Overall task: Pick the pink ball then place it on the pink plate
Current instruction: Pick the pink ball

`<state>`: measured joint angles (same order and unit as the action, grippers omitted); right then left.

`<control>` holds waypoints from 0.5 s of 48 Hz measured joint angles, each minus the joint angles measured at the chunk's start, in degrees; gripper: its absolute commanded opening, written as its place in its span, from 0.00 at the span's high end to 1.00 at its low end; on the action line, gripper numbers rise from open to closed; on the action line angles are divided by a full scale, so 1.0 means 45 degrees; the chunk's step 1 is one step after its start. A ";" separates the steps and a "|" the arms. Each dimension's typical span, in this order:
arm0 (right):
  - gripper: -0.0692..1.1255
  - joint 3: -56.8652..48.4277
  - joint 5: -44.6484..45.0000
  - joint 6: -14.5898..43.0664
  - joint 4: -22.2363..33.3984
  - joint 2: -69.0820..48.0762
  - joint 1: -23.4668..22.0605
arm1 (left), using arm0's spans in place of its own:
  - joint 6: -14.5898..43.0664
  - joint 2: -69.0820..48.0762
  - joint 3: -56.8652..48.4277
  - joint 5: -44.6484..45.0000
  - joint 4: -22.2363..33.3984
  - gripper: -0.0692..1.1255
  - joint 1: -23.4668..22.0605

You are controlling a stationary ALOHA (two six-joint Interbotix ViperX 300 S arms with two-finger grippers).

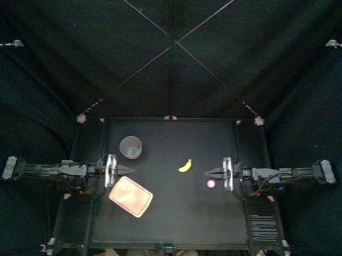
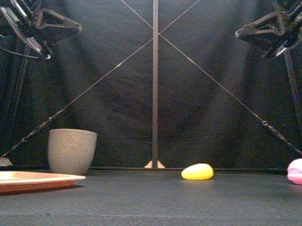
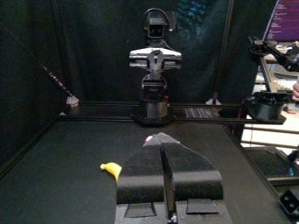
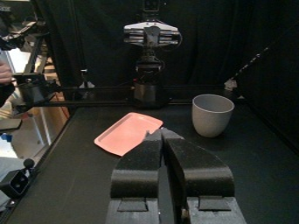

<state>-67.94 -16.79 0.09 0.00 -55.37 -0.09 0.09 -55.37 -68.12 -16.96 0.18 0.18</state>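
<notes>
Lying near the table's point(image 1: 187, 212) right edge, the pink ball point(image 1: 211, 184) is close beside the right gripper point(image 1: 227, 176), whose jaws are closed together.

A pink tray point(image 2: 35, 180) lies flat at the table's point(image 2: 154, 199) front left corner, with a tall grey cup point(image 2: 72, 150) upright behind it. A yellow toy point(image 2: 197, 171) lies right of the middle. The pink ball point(image 2: 295, 171) sits near the right edge, partly cut off.

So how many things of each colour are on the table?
Pink: 2, the ball and the plate
Grey: 1, the cup
Yellow: 1, the toy fruit
Total: 4
</notes>
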 measured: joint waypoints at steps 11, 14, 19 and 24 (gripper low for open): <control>0.84 -0.0020 0.0469 0.0117 -0.0039 0.0371 -0.1289 | 0.0000 0.0059 0.0059 0.0000 -0.0039 0.89 0.0059; 0.81 -0.0039 0.0625 0.0117 -0.0117 0.0508 -0.1641 | -0.0020 0.0059 0.0059 0.0000 -0.0039 0.89 0.0078; 0.68 -0.0215 0.1035 0.0117 -0.0156 0.0664 -0.1934 | -0.0020 0.0078 0.0078 0.0000 -0.0020 0.89 0.0098; 0.46 -0.0391 0.1465 0.0156 -0.0234 0.0801 -0.1992 | 0.0000 0.0078 0.0059 0.0000 -0.0039 0.89 0.0098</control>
<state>-69.70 -10.20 0.79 -1.05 -51.77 -9.05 0.09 -55.02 -67.85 -16.96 0.00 0.62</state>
